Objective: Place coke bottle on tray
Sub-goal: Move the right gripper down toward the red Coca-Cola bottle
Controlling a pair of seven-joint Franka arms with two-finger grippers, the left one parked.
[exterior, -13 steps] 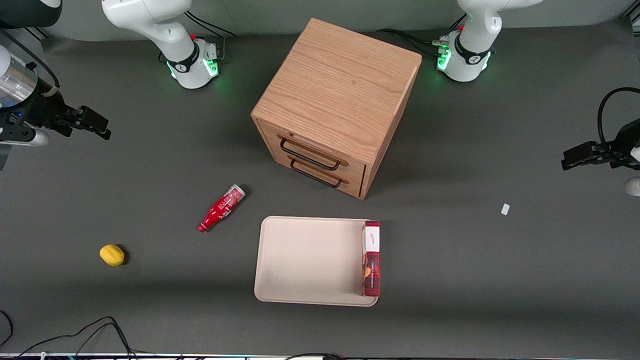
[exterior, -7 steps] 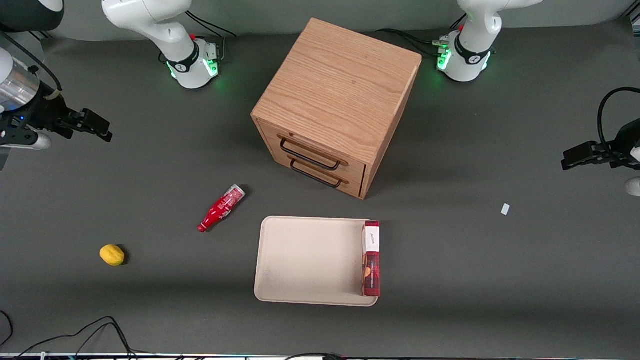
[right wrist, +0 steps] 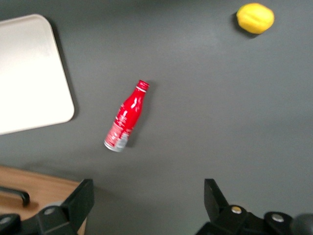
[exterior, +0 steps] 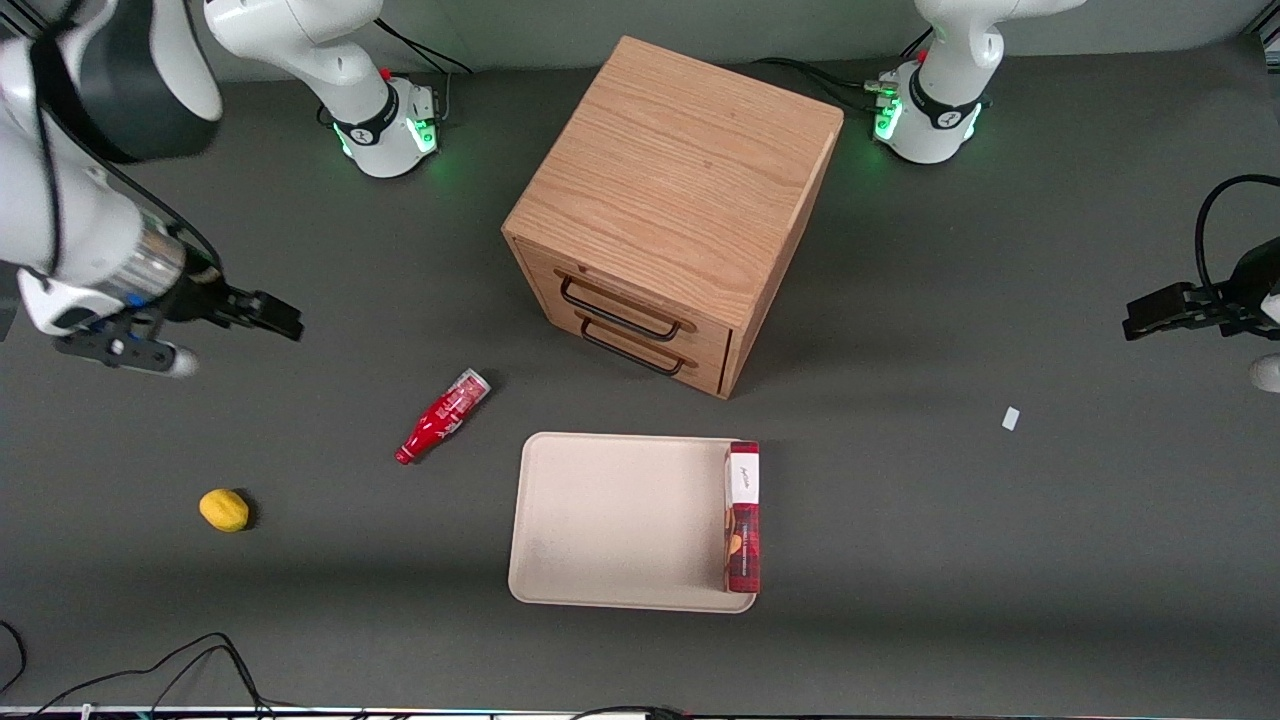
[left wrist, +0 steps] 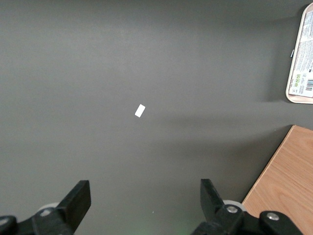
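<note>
The coke bottle (exterior: 443, 416) lies on its side on the dark table, red with white lettering; its cap points toward the front camera and its clear base toward the cabinet. It rests beside the beige tray (exterior: 620, 520), off its rim, toward the working arm's end. My gripper (exterior: 275, 318) hangs above the table, a little farther from the front camera than the bottle and toward the working arm's end. In the right wrist view the bottle (right wrist: 126, 117) and a corner of the tray (right wrist: 29, 73) show ahead of the gripper (right wrist: 148, 193), which is open and empty.
A long red box (exterior: 743, 515) lies on the tray along its edge toward the parked arm. A wooden two-drawer cabinet (exterior: 670, 200) stands farther from the camera than the tray. A yellow lemon (exterior: 224, 510) and a small white scrap (exterior: 1010, 418) lie on the table.
My gripper has swung nearer to the front camera and toward the bottle, with more of the arm now in view. Bottle, tray, box and lemon have not moved.
</note>
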